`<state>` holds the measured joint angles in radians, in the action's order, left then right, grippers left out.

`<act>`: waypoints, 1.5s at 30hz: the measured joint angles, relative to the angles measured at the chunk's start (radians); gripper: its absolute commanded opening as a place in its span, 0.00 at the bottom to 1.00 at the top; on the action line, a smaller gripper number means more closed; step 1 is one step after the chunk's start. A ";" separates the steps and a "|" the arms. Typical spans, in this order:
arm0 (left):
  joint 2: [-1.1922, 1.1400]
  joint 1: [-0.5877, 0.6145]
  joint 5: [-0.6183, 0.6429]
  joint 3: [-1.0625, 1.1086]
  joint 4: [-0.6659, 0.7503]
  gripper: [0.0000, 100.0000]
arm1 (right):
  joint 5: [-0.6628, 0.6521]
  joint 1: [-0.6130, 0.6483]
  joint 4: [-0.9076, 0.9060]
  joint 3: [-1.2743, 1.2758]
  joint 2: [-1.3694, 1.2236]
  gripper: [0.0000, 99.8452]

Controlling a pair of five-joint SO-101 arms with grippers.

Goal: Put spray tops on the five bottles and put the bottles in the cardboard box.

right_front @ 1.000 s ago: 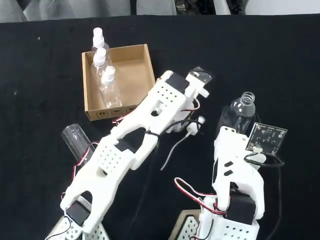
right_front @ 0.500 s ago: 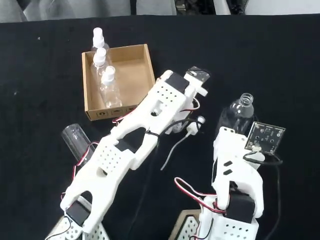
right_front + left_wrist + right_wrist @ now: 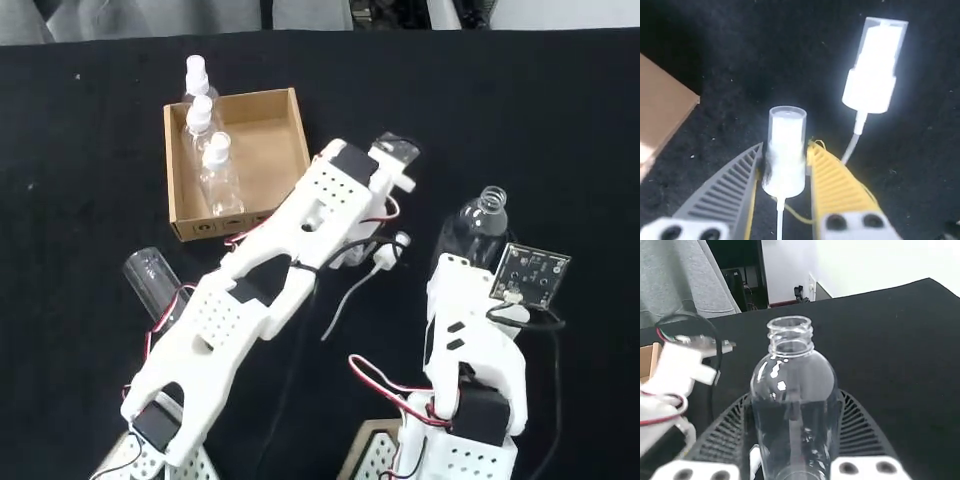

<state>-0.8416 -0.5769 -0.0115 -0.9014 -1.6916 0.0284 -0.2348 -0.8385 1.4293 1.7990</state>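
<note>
- The left end effector (image 3: 785,146) is closed on a spray top (image 3: 786,125). The top is clamped by its body between the grey and the yellow finger. Its clear cap points away from the wrist and its thin tube trails back between the fingers.
- A second spray top (image 3: 872,70) is seen lying on the black surface (image 3: 520,100) beyond the held one, apart from it. Its tube is angled back toward the yellow finger.
- The right end effector (image 3: 792,405) is closed around the body of an open bottle (image 3: 790,375). The bottle is held upright with its threaded neck bare and uppermost. In the high view it (image 3: 478,228) is found to the right of the left arm (image 3: 260,290), with bare surface between them.
- The cardboard box (image 3: 215,225) is placed at the far left of the surface, and one of its corners (image 3: 660,115) is caught at the edge of the left wrist view.
- Three capped bottles (image 3: 220,170) are lined up along the left wall of the box. Two are plainly inside. Whether the farthest one (image 3: 197,78) is inside or just behind the far corner cannot be told.
- One more bottle without a top (image 3: 150,275) is laid on the surface nearer than the box, and it is partly covered by the left arm.
- The left arm is stretched diagonally across the middle of the surface, and its forearm passes just beside the near right corner of the box.
</note>
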 measured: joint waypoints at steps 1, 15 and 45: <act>0.018 0.000 0.003 0.000 -0.002 0.03 | 0.000 0.000 0.000 0.000 0.000 0.08; 0.098 0.002 0.048 -0.002 -0.002 0.03 | 0.000 0.000 0.000 0.000 0.000 0.08; 0.483 0.008 0.048 0.273 0.021 0.03 | 0.000 0.000 0.012 0.005 0.000 0.08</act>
<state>-0.3583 -0.5692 0.0361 -0.6283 -1.6701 0.0284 -0.2348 -0.8263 1.4339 1.7990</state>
